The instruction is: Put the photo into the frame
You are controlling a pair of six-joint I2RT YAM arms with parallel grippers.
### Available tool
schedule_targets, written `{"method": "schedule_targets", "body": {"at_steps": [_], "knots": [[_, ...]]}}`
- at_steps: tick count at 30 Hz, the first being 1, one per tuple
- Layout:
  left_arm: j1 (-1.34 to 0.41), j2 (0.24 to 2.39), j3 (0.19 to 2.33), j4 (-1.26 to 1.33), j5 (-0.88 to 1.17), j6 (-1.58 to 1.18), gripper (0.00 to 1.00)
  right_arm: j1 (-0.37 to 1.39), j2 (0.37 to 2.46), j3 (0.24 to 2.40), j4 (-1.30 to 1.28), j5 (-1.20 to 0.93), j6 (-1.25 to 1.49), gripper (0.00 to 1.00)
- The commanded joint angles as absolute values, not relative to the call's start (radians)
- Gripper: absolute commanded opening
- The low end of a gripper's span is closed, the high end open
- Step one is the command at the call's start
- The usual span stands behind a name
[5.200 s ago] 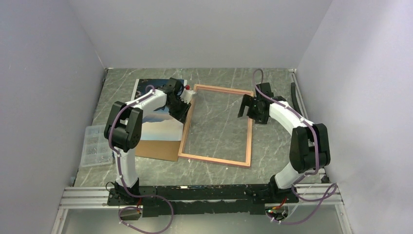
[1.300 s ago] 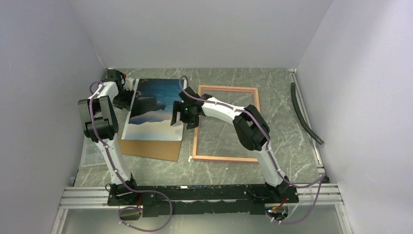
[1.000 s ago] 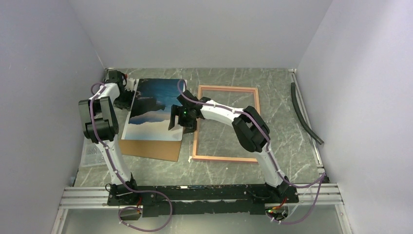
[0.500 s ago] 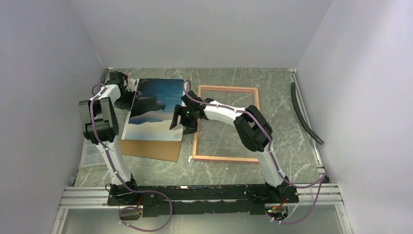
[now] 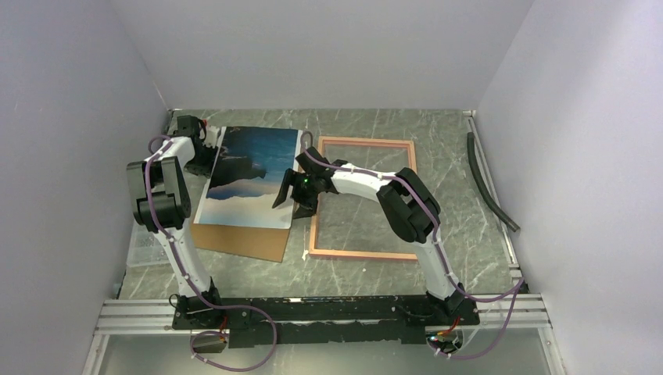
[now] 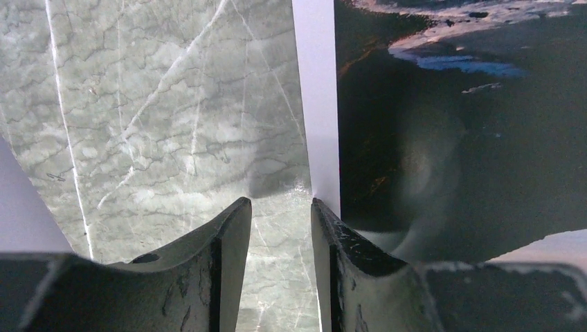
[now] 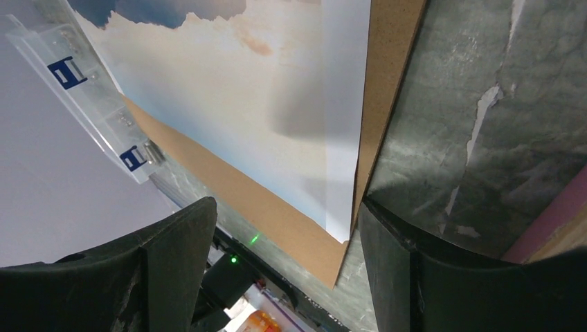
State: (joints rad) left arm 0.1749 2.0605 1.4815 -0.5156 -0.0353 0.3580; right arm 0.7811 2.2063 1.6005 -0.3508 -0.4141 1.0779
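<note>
**Overhead view:** the glossy seascape photo [image 5: 250, 176] lies on a matte brown backing board [image 5: 242, 241] in the far-left part of the table [image 5: 469, 234]. It is just beside the narrow pink frame [image 5: 360, 255] with its clear pane.

**Left gripper** [image 6: 280, 204]**:** the curved black fingers are slightly apart over veined green marble at the photo's white margin, clamping nothing.

**Right gripper** [image 7: 285, 204]**:** the jaws are wide apart, straddling the photo's frame-side edge.

**Right wrist view:** a clear plastic box [image 7: 76, 83] with blue labels.
</note>
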Motion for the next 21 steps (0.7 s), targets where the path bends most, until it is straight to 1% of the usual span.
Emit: {"method": "schedule_targets", "body": {"at_steps": [1, 13, 21], "knots": [[0.145, 2.062, 1.432, -0.569, 0.036, 0.354, 0.44, 0.793, 2.123, 1.582, -0.236, -0.497, 1.150, 0.78], [0.130, 2.054, 1.411, -0.565, 0.035, 0.353, 0.43, 0.792, 2.086, 1.537, -0.183, -0.503, 1.199, 0.79], [0.119, 2.046, 1.386, -0.555, 0.030, 0.350, 0.42, 0.792, 2.106, 1.544, -0.265, -0.474, 1.160, 0.81]]}}
